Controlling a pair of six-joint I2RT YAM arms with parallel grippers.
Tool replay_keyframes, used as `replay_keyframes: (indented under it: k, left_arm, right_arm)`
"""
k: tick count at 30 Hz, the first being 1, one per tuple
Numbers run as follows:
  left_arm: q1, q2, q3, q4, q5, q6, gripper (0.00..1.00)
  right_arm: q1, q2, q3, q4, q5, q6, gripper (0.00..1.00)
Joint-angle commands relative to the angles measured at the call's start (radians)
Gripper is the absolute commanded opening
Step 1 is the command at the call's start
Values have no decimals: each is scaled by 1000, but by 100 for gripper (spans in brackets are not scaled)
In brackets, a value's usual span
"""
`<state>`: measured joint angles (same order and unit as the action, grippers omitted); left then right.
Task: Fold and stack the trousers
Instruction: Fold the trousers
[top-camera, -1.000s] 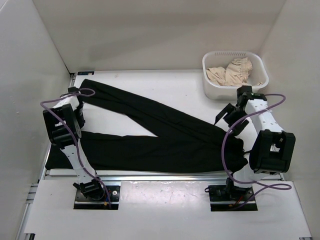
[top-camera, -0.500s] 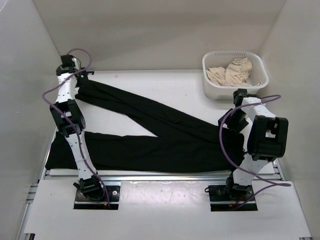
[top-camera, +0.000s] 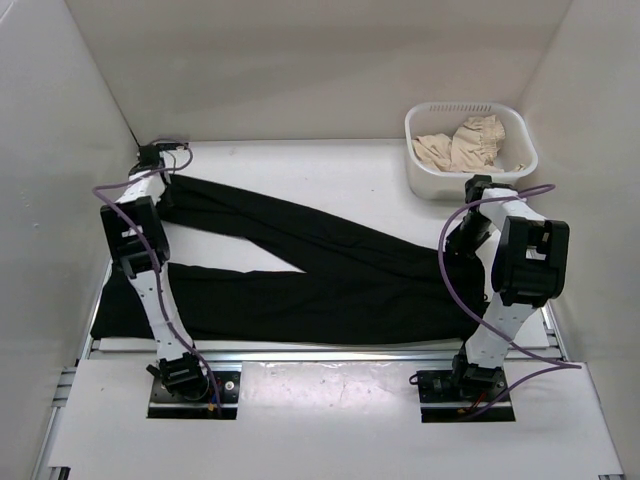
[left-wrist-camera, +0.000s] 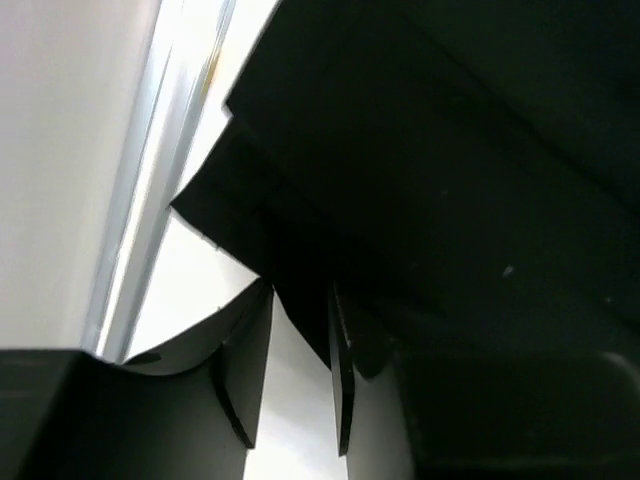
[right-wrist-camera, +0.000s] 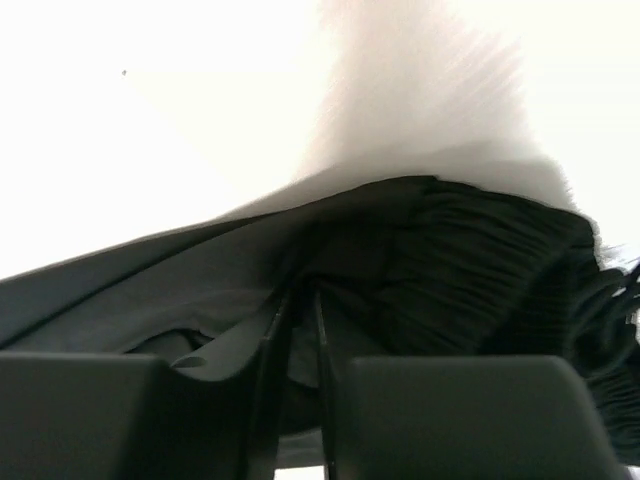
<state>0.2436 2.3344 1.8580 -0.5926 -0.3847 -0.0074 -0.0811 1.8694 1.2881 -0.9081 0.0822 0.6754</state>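
Observation:
The black trousers lie flat on the table, waist at the right and the two legs spread leftward in a V. My left gripper is down at the cuff of the far leg, by the back left corner. In the left wrist view its jaws stand a narrow gap apart, with a corner of the cuff reaching in between the tips and white table showing below. My right gripper is at the waist end. In its wrist view the right gripper is shut on a fold of the ribbed waistband.
A white basket holding a beige garment stands at the back right, just behind the right arm. White walls enclose the table on the left, back and right. A metal rail runs along the near edge.
My left arm has moved toward the back left corner, to the far leg's cuff and its jaws have narrowed. My right gripper's jaws have shut on the waistband.

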Motion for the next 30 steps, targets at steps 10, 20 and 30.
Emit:
replay_keyframes:
  k: [10, 20, 30]
  left_arm:
    - [100, -343, -410, -128, 101, 7, 81]
    - [109, -218, -57, -240, 210, 7, 85]
    - [109, 107, 247, -282, 268, 7, 95]
  right_arm:
    - [-8, 1, 94, -2, 28, -86, 7]
    - [-8, -27, 73, 8, 5, -140, 8]
    - [-8, -27, 120, -26, 27, -171, 18]
